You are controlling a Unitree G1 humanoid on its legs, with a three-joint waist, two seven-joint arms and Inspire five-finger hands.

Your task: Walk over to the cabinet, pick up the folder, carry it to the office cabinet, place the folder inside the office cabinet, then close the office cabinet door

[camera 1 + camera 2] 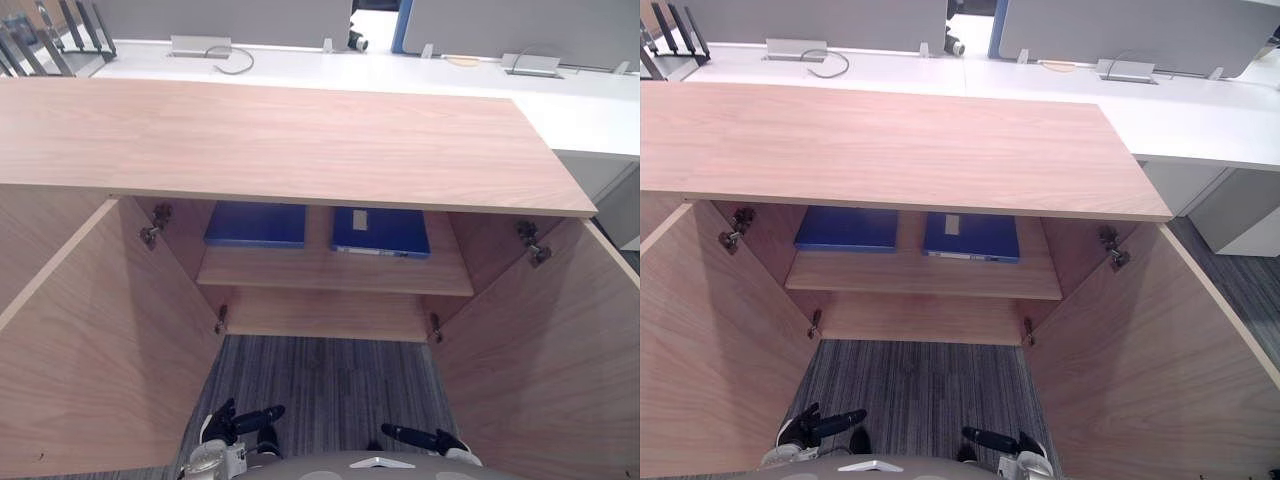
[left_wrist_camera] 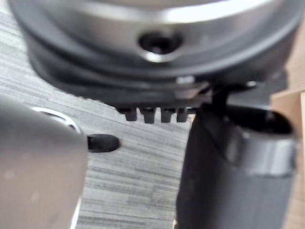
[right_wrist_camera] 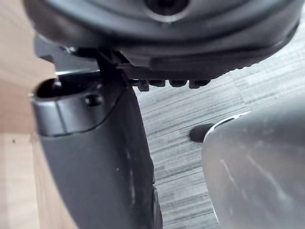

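Cabinet doors stand wide open before me. On the cabinet's upper shelf two folders lie flat and apart: a plain blue folder toward its left wall and a labelled blue folder toward its right. My left hand and right hand hang low in front of the cabinet, over the grey carpet, fingers loosely straight, grasping nothing.

An office, this: a low wooden cabinet at centre frame, blue folders on its shelf, a long white worktop with grey partition screens along the top, striped grey carpet below.
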